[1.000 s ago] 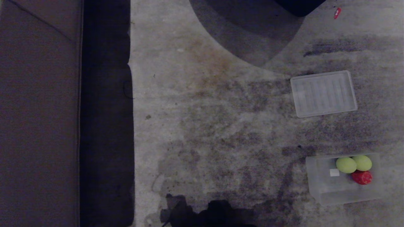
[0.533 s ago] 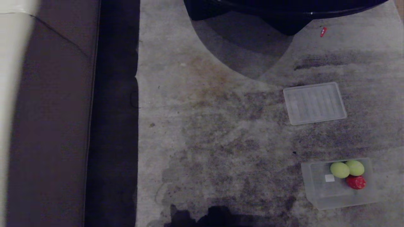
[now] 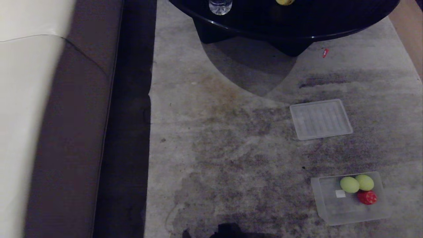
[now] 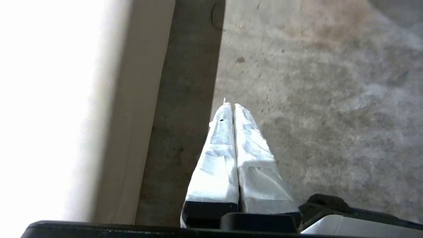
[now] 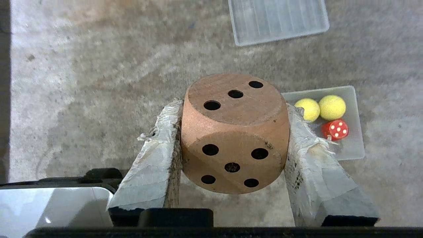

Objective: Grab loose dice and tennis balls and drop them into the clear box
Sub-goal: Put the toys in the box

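Observation:
On the rug at the near right, the clear box [image 3: 333, 211] holds two tennis balls [image 3: 349, 184] [image 3: 365, 182] and a red die [image 3: 367, 197]. In the right wrist view my right gripper [image 5: 233, 108] is shut on a tan die [image 5: 234, 132] with dark pips, held above the rug. Beyond its fingers lies the box [image 5: 355, 145] with both balls [image 5: 307, 109] [image 5: 332, 106] and the red die [image 5: 335, 129]. My left gripper [image 4: 230, 105] is shut and empty, over the rug beside the sofa base. Neither gripper shows in the head view.
The ribbed lid [image 3: 320, 119] lies flat on the rug beyond the box. A black round table [image 3: 290, 19] at the back carries a glass [image 3: 220, 6] and a yellow thing [image 3: 285, 2] cut off by the frame edge. A sofa [image 3: 33, 115] runs along the left.
The whole head view has tilted up: box and lid slid down the picture, and the black table with the glass came into sight. The things themselves have not moved.

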Controlling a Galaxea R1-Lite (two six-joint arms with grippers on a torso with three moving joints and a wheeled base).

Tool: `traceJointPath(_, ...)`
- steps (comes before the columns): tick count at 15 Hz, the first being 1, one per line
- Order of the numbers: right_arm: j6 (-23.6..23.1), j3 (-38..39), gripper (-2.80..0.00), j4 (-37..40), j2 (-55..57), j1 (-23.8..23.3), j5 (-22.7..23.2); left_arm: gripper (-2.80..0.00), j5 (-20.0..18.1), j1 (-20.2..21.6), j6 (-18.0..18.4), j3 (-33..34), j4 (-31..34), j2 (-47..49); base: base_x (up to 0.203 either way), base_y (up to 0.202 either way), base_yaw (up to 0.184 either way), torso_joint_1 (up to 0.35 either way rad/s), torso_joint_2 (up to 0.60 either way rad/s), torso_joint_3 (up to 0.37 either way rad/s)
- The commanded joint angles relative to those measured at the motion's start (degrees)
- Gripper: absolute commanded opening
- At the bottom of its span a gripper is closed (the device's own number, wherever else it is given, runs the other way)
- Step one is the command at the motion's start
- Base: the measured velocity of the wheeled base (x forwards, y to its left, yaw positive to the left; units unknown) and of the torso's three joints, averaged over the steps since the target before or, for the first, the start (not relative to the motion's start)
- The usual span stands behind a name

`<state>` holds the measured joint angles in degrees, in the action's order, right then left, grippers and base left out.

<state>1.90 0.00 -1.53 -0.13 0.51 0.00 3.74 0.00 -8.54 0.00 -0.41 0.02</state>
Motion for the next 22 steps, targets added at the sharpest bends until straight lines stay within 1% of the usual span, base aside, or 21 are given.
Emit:
traceJointPath(1,0.03,0.62,-2.80,-0.05,0.05,0.02,0.00,-2.80,0.04,0.00,-0.07,0.00,-0.03,-0.02,0.000,0.000,0.000,0.002,0.01,0.200)
traceJointPath(22,0.03,0.62,-2.80,-0.05,0.05,0.02,0.00,-2.80,0.04,0.00,-0.07,0.00,-0.03,-0.11,0.000,0.000,0.000,0.002,0.00,0.201)
